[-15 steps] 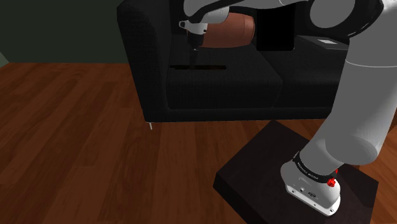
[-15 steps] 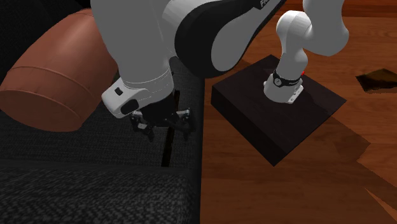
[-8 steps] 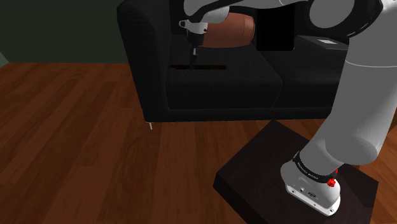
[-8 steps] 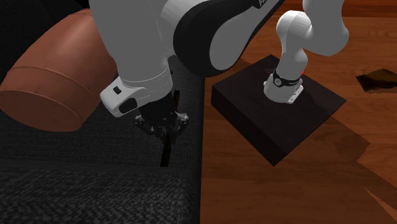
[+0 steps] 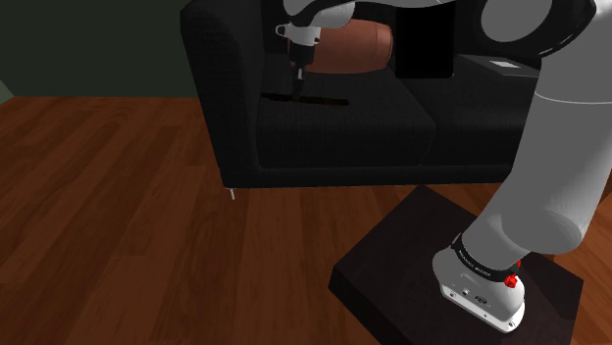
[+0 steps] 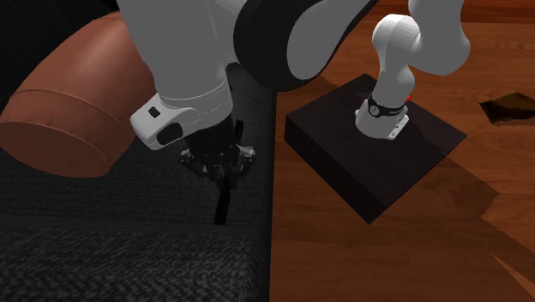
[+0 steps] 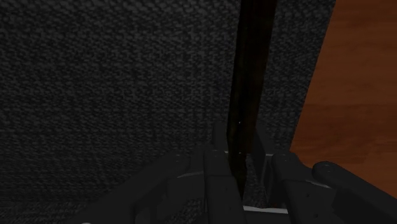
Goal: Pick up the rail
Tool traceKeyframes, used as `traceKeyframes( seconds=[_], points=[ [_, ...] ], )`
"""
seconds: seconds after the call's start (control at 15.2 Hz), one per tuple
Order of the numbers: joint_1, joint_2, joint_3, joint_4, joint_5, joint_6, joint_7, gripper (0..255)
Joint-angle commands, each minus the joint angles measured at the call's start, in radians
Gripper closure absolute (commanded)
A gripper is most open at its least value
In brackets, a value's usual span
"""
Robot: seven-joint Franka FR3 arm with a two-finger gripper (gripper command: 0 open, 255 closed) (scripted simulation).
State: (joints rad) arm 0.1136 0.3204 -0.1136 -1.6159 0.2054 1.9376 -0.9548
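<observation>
The rail (image 5: 324,100) is a thin black bar over the seat of the black sofa (image 5: 343,132), near its front edge. My gripper (image 5: 297,86) comes straight down on it and is shut on the rail. In the second exterior view the rail (image 6: 223,204) runs out below my gripper (image 6: 225,172), which clasps it near its middle. The wrist view has the rail (image 7: 251,76) passing between both fingers (image 7: 219,147), pinched at my gripper (image 7: 240,151), with the sofa fabric behind it and wooden floor to one side.
A brown cylindrical cushion (image 5: 358,47) lies against the sofa back just behind the hand, large in the second exterior view (image 6: 77,103). The sofa arm (image 5: 221,88) rises at the shoulder view's left. My dark stand (image 5: 461,265) sits on the wooden floor (image 5: 118,216).
The fingers stood apart around the rail a second ago and have closed on it. Since then the hand has risen slightly, and the rail has come up a little with it.
</observation>
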Motion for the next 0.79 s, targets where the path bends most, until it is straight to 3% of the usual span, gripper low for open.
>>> traceKeyframes(
  seconds=[0.0, 0.73],
  points=[
    [-0.001, -0.005, -0.001, 0.021, -0.002, -0.026, 0.003, 255],
    [-0.004, -0.016, -0.003, 0.126, -0.01, -0.142, 0.022, 255]
  ],
)
